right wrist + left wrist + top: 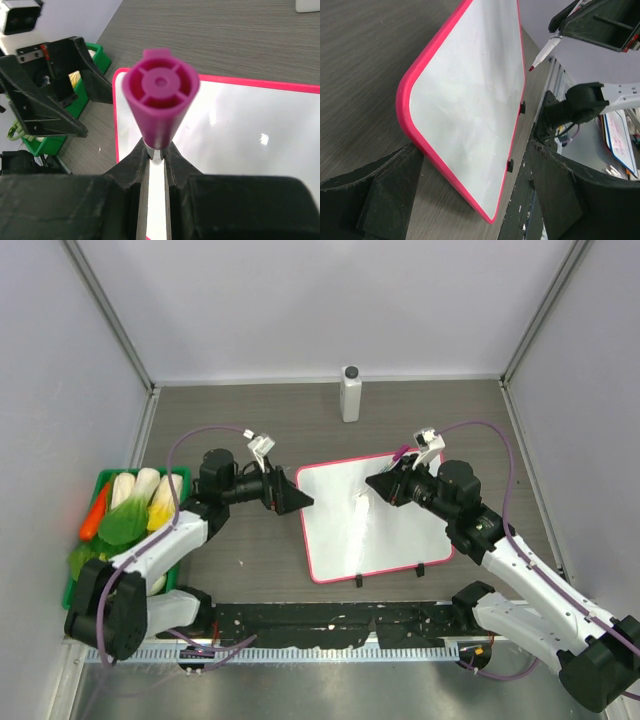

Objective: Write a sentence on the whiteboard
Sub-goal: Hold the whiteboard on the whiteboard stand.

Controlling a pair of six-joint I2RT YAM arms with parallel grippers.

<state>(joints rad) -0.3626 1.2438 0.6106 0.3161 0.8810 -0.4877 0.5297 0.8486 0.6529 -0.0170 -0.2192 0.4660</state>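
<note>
Board (370, 525) is found lying right of centre on the worktop (230, 430), turned slightly, its pink frame kept apart from every worktop edge. Two black feet (358, 581) are counted on its near edge, just short of the rail at the arm bases. Its face is seen white with glare patches.

Left gripper (295, 498) is placed at the board's far-left corner. In the left wrist view its fingers (385, 195) are spread wide, released, with the board's corner lying between them and nothing grasped. Whether the frame is touched cannot be told.

Right gripper (378, 486) is poised over the board's far-right part, jaws clenched on one marker (160, 95), whose purple butt is turned toward the wrist camera. In the left wrist view the marker's red tip is seen pointed down, apart from the board face.

Open room: bare worktop is noted between the board's far edge and one white bottle (350, 395), dark-capped and upright at the far edge near its middle. A bare strip is also noted from the board to the right edge. The strip left of the board is taken up by the left arm, as far as one green basket (183, 477) at the left edge. One carrot (95, 512) is counted in it. The pale and green vegetables beside it cannot be counted.
</note>
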